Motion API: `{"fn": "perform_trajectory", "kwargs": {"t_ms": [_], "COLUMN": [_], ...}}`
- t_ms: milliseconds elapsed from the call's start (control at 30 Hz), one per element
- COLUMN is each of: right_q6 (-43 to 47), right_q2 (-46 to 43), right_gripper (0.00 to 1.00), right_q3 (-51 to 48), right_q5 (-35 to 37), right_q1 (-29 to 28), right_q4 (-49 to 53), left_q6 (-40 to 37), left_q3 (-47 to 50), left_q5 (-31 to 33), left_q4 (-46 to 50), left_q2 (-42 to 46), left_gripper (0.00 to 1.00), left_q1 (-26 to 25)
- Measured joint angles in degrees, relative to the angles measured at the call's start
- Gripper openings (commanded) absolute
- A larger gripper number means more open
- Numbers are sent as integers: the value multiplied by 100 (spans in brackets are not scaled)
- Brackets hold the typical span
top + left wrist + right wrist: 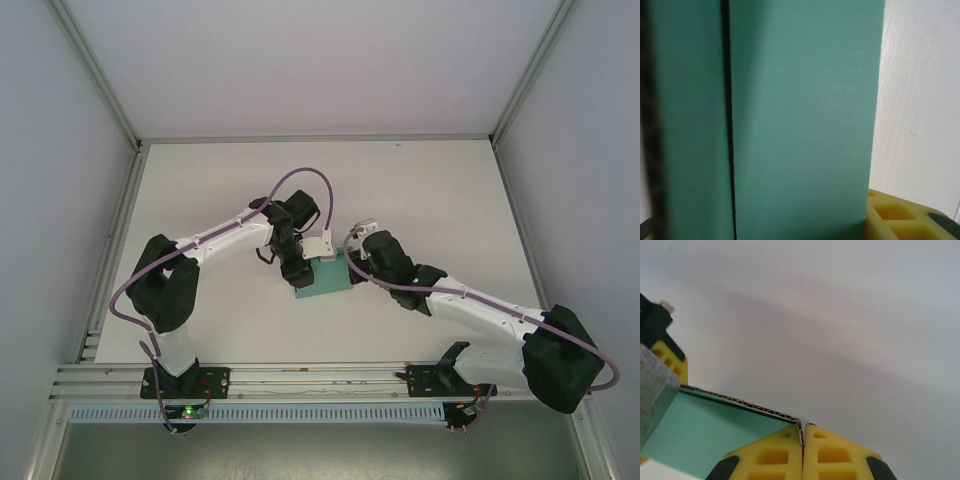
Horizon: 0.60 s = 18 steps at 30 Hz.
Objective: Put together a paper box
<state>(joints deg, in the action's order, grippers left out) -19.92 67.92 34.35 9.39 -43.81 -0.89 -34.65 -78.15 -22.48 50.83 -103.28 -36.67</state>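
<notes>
The teal-green paper box (pixel 322 275) sits between the two grippers at the table's middle. My left gripper (pixel 297 272) is at its left edge. In the left wrist view the box's broad panel (pixel 800 115) stands close to the lens, a dark seam runs down its left part, and one yellow pad (pixel 895 217) presses against its lower right edge. My right gripper (pixel 352 268) holds the right side. In the right wrist view its yellow fingers (pixel 775 455) are shut (pixel 803 432) on a corrugated corner flap of the box (pixel 715 435).
The white table (pixel 200 190) stretches far and wide of the arms, with grey walls around it. A metal rail (pixel 300 380) runs along the near edge. The other arm's yellow pad (pixel 670 362) and a grey mount (pixel 655 390) show at the left of the right wrist view.
</notes>
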Motion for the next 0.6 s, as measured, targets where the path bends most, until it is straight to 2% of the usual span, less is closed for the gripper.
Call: {"fn": "perform_trajectory", "kwargs": {"t_ms": [167, 600], "right_q6": [-278, -1060], "right_q2": [-184, -321], "right_gripper": [0, 0], "right_q3": [-590, -1370], "right_q5": [527, 1333], "right_q1": [-295, -743], "right_q4": [-898, -2041], "left_q6": [55, 247], "left_q3": [2, 2], "left_q5": [0, -2], "left_q4": [-2, -83], "left_q2": [-11, -11], "left_gripper": [51, 54], "left_q1": [0, 0]}}
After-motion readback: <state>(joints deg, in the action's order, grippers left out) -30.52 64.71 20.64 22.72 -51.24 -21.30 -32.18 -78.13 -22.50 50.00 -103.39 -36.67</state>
